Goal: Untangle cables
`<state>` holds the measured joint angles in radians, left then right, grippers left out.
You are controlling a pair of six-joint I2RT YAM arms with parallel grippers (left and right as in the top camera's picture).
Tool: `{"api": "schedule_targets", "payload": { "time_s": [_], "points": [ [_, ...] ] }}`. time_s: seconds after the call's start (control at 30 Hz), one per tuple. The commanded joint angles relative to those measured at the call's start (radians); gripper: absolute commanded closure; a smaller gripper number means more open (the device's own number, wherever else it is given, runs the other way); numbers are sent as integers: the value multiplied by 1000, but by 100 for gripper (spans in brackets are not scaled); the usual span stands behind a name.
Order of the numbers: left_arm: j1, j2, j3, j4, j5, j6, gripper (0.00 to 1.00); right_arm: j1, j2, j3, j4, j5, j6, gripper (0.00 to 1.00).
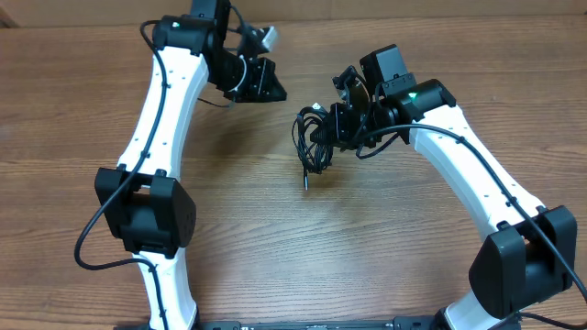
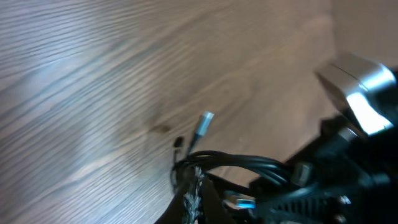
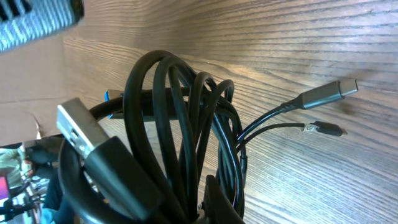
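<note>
The cables (image 1: 312,137) are a tangled bunch of thin black loops right of the table's middle, with one plug end (image 1: 305,183) trailing toward the front. My right gripper (image 1: 336,119) is shut on the bunch. In the right wrist view the loops (image 3: 168,124) fill the frame around the gripper (image 3: 208,200), and a grey plug (image 3: 326,93) and a small black plug (image 3: 323,129) hang above the wood. My left gripper (image 1: 272,89) hovers shut to the back left, apart from the bunch. Its blurred view shows the cables (image 2: 242,165) and a silvery plug (image 2: 204,122) just ahead of the gripper (image 2: 196,205).
The wooden table (image 1: 275,238) spreads out in front of the bunch. The right arm's wrist (image 2: 360,93) looms at the right of the left wrist view. Both white arms (image 1: 156,110) reach in from the front edge.
</note>
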<state>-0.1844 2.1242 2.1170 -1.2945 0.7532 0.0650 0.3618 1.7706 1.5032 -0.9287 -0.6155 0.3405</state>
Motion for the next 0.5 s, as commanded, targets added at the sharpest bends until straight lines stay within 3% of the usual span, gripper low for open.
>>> {"api": "schedule_targets", "payload": {
  "time_s": [0.0,0.17,0.23,0.3,0.47],
  "points": [
    [-6,-75,19,1,74,128,96,-27,-36,27,2,-36,12,96],
    [-45,-165,5,17,-63,62,95,-40,-36,27,2,-41,12,96],
    [-89,-164,-62,103,-51,-30,95,-40,-36,27,3,-41,12,96],
    [-135,-164,-169,236,-148,-187,96,-40,-36,27,3,-40,12,96],
    [-182,-164,-198,263,-368,-385,95,-40,-36,27,4,-40,12,96]
  ]
}}
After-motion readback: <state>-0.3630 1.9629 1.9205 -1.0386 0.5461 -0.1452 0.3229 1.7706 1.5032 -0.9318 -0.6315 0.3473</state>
